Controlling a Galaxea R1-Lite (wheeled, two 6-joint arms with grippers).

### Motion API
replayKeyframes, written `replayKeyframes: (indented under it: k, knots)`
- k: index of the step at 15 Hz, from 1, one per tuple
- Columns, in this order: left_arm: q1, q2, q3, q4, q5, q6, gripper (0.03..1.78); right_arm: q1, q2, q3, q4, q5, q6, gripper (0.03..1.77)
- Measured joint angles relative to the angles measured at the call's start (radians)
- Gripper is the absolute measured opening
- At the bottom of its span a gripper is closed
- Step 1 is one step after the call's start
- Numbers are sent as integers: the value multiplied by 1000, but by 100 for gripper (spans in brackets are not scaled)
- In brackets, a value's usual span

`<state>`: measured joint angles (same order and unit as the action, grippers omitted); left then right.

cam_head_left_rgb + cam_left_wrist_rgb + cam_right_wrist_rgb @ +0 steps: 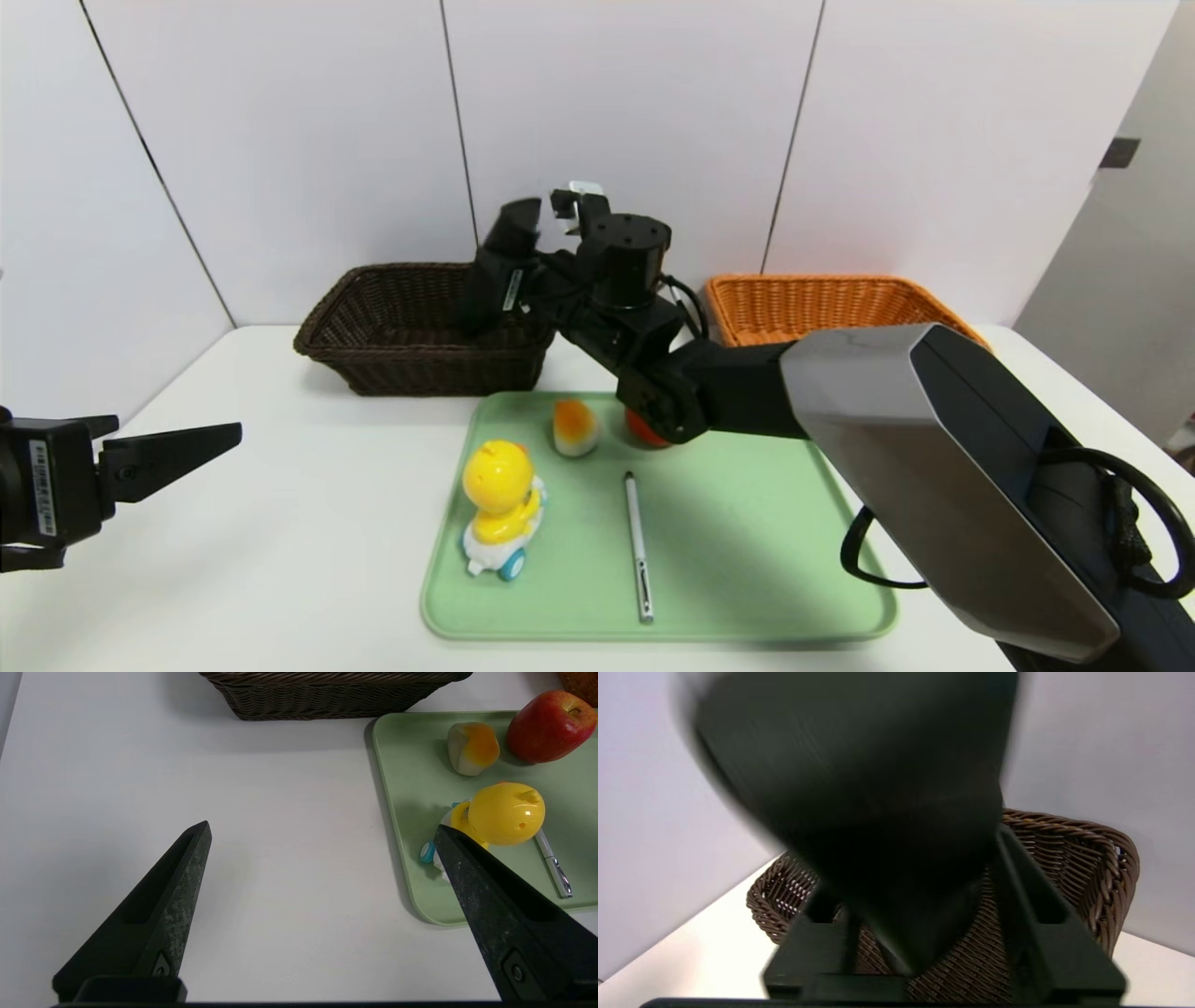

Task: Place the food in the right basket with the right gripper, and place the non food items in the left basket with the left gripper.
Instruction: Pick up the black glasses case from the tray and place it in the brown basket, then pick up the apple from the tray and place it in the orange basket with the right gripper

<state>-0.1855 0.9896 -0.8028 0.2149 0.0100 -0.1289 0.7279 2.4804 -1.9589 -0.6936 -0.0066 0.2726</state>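
A smooth white tabletop [280, 560] meets white wall panels [280, 140]. On a pale green, round-cornered tray [747, 560] sit a glossy red apple [549, 725], a white-and-orange food piece [472, 749], a yellow plastic duck toy [499, 495] and a slim pen [638, 546]. The right tool [920, 891] hangs over the dark brown wicker basket [392, 327] with a blurred black pouch [850, 788] in it; whether it grips cannot be told. The orange-tan wicker basket [822, 303] stands at the tabletop's right. The left tool [321, 828] is spread wide over bare tabletop.

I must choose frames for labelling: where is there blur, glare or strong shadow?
Right wrist view: a dark shape is smeared by motion and hides much of the dark basket. Left wrist view: small glare spots on the duck, soft shadows on the tray. Head view: even light, but the right arm hides most of the apple.
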Motion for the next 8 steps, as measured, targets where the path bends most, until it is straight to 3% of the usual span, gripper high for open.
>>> replayKeyframes:
  k: [4, 8]
  knots:
    - [0, -8, 5, 0, 0, 0, 169, -10, -1, 1, 0, 7, 1, 124]
    - [0, -15, 3, 0, -1, 0, 169, -11, -67, 1, 8, 15, -7, 142]
